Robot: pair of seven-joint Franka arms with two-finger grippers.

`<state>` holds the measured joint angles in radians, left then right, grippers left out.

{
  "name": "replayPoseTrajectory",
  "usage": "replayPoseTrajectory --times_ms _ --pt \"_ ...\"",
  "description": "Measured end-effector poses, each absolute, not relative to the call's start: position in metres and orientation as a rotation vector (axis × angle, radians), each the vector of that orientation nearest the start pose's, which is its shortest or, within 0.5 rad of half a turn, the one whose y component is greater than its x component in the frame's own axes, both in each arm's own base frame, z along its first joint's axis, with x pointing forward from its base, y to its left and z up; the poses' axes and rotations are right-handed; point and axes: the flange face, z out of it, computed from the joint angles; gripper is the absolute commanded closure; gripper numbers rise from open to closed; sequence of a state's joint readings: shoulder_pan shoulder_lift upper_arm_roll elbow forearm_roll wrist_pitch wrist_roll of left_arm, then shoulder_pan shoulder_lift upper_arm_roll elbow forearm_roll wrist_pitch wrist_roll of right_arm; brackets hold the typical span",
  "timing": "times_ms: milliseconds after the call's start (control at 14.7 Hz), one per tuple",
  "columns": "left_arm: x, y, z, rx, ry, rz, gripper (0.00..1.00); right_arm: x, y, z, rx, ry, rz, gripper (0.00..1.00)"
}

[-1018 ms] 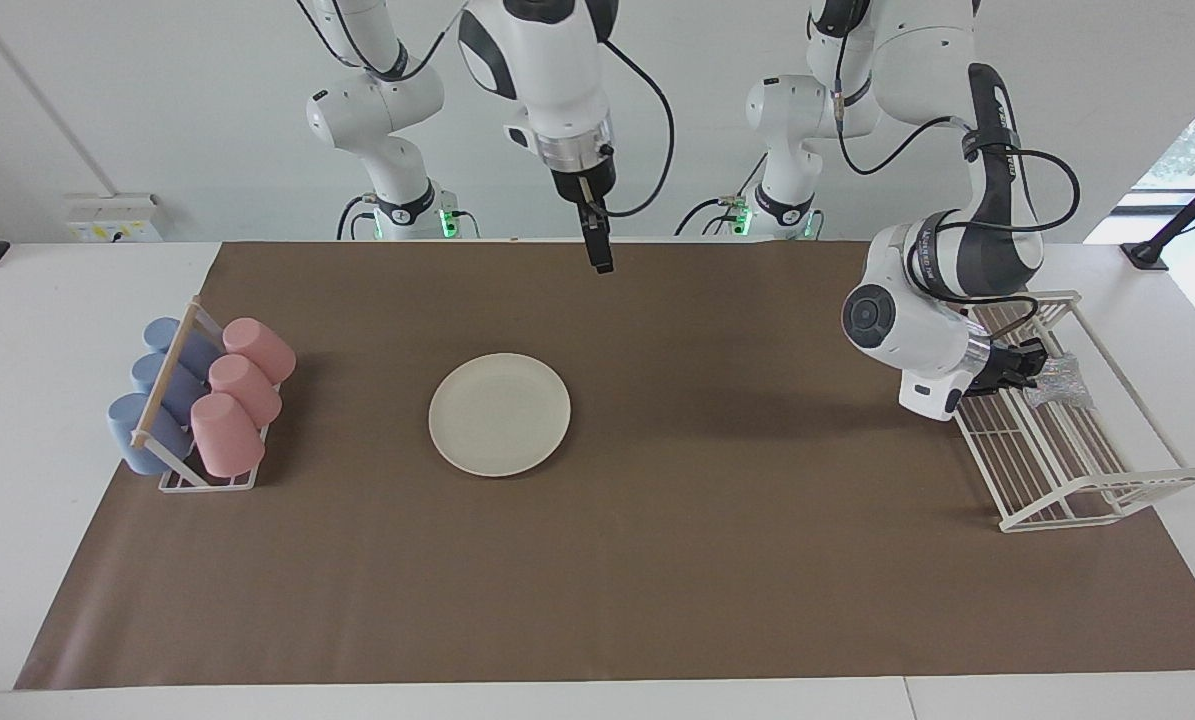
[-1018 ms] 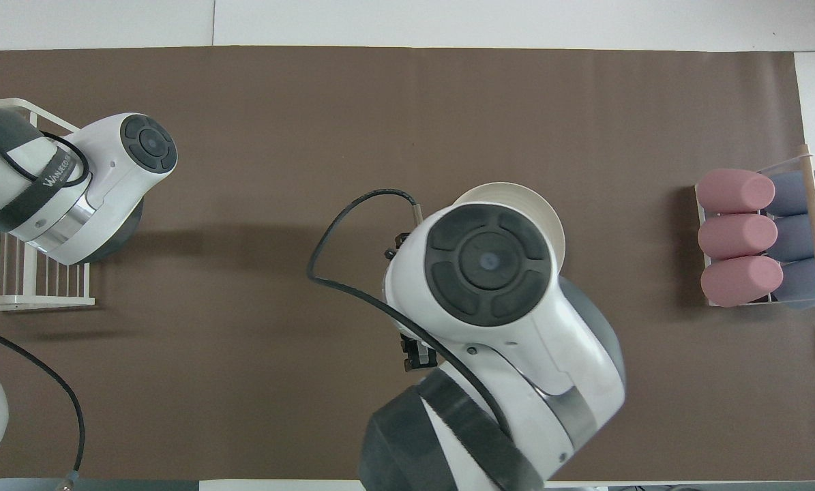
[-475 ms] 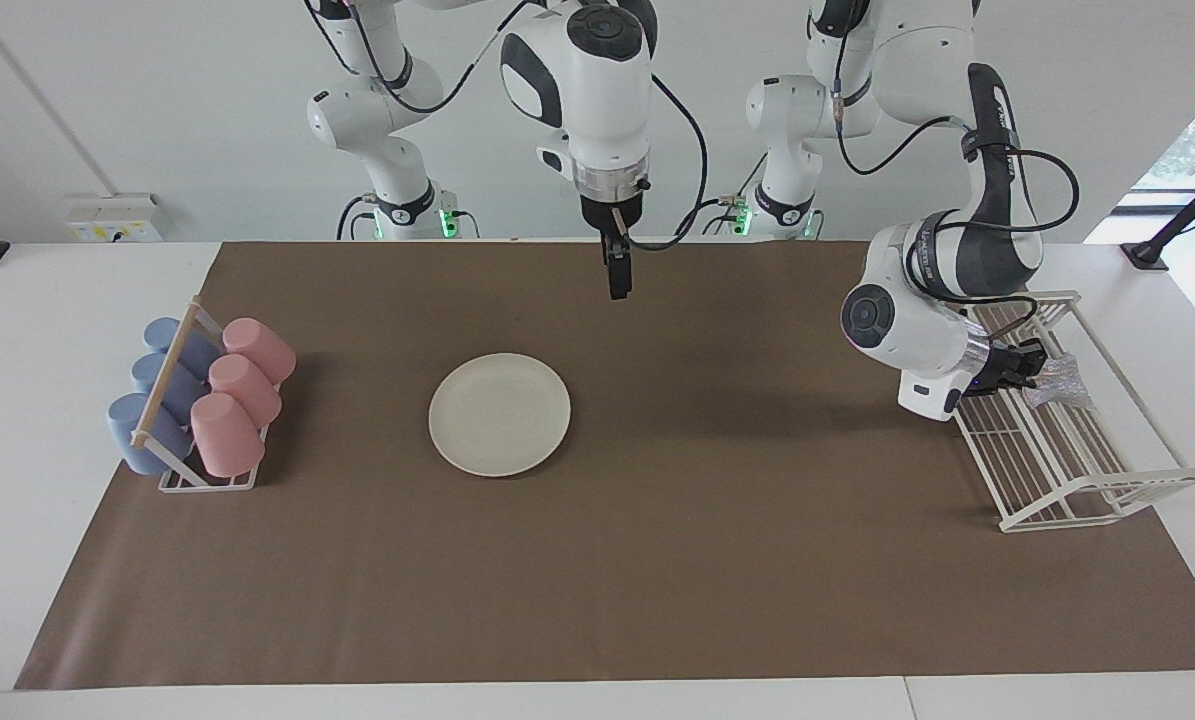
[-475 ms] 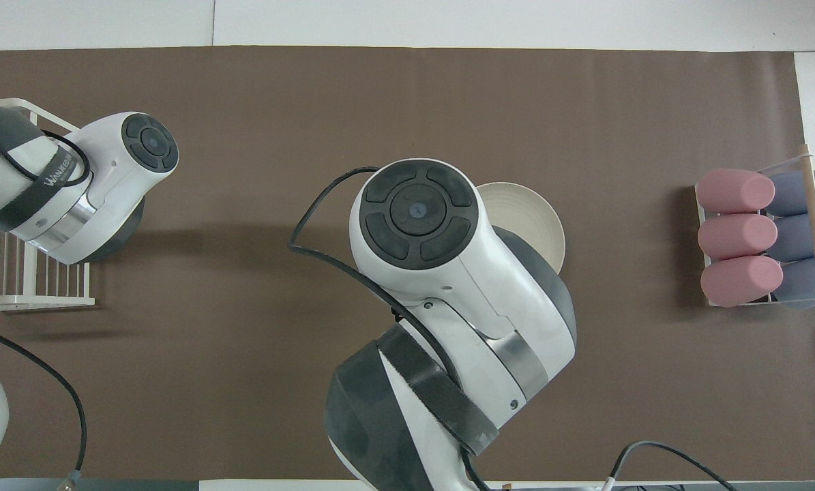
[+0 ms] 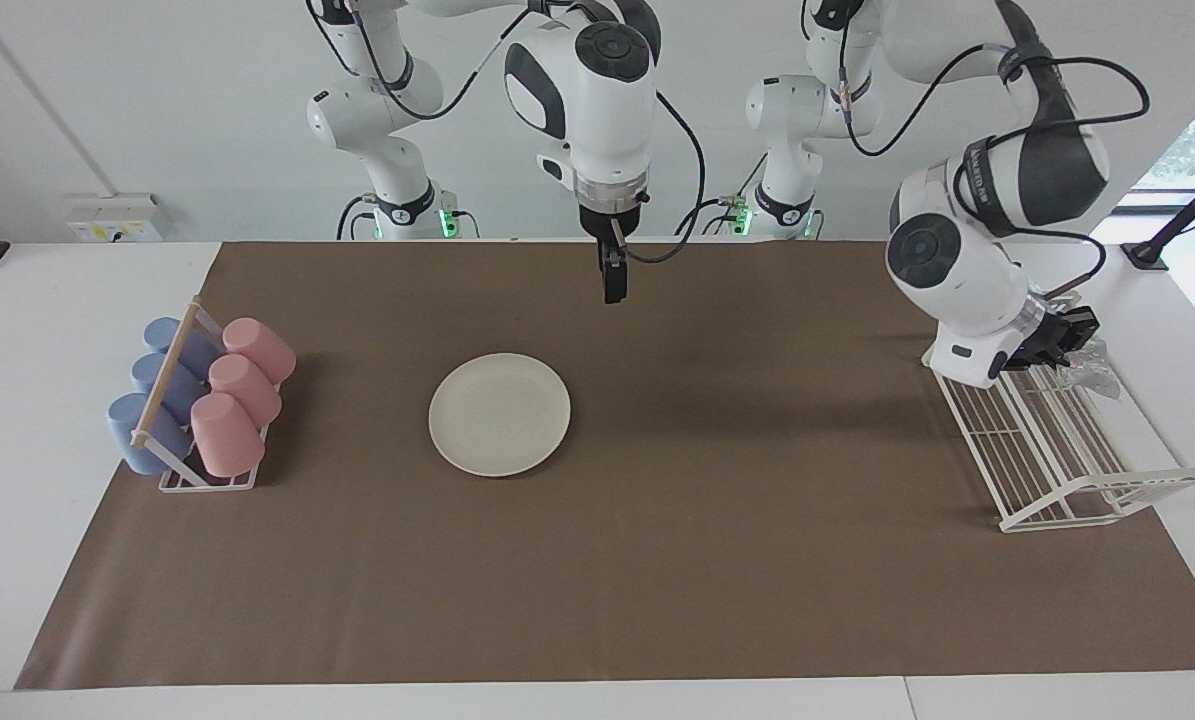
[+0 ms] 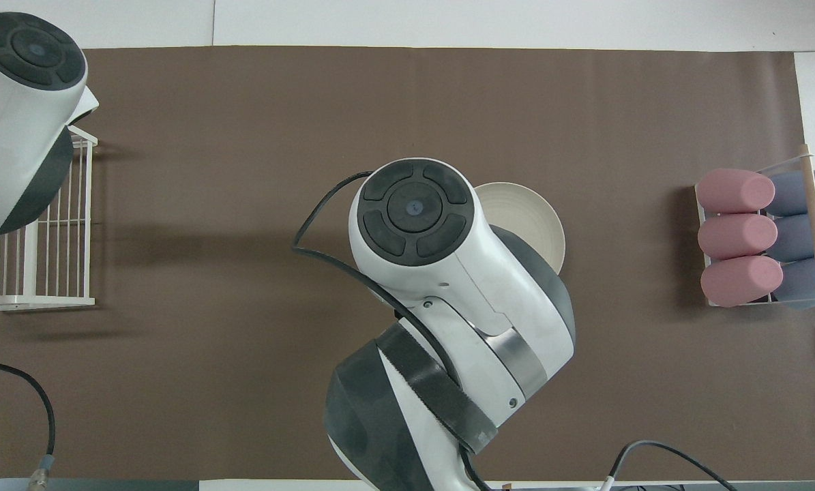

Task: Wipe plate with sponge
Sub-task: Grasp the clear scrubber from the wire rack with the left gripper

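Facing view: round cream-white plate [image 5: 499,414] mid-counter, bare. Left tool [image 5: 1060,343] clamped on glittery silver sponge [image 5: 1088,361] over white wire rack [image 5: 1077,470]. Best carried high, then pressed flat. Right tool [image 5: 609,283] hanging vertical over brown mat [image 5: 737,560], waiting; can't tell its gap. Overhead view: plate [image 6: 540,221] half hidden under right arm.

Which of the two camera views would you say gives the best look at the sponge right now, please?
The facing view. There the sponge shows as a silvery wad in the left gripper, over the white wire rack. In the overhead view the left arm's bulk covers that spot, so the sponge cannot be seen.
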<state>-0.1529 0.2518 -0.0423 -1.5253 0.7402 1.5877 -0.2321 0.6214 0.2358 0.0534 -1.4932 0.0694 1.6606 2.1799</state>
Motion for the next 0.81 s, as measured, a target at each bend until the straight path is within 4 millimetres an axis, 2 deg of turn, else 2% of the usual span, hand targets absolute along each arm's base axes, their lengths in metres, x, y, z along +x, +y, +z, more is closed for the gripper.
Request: replayPoseTrajectory --times_ms 204,339,543,814 --pt "0.622 -0.065 0.542 -2.668 -0.020 0.054 1.00 0.487 0.394 0.529 -2.324 2.197 0.146 0.00" --pt "0.619 -0.068 0.549 -2.835 -0.082 0.078 1.00 0.487 0.394 0.528 -2.327 2.199 0.147 0.00" --pt "0.615 -0.046 0.565 -3.171 -0.267 0.137 1.00 0.487 0.394 0.528 -2.327 2.202 0.147 0.00" --pt "0.613 -0.036 0.573 -3.432 -0.414 0.198 1.00 0.495 0.383 0.527 -2.306 2.226 0.147 0.00"
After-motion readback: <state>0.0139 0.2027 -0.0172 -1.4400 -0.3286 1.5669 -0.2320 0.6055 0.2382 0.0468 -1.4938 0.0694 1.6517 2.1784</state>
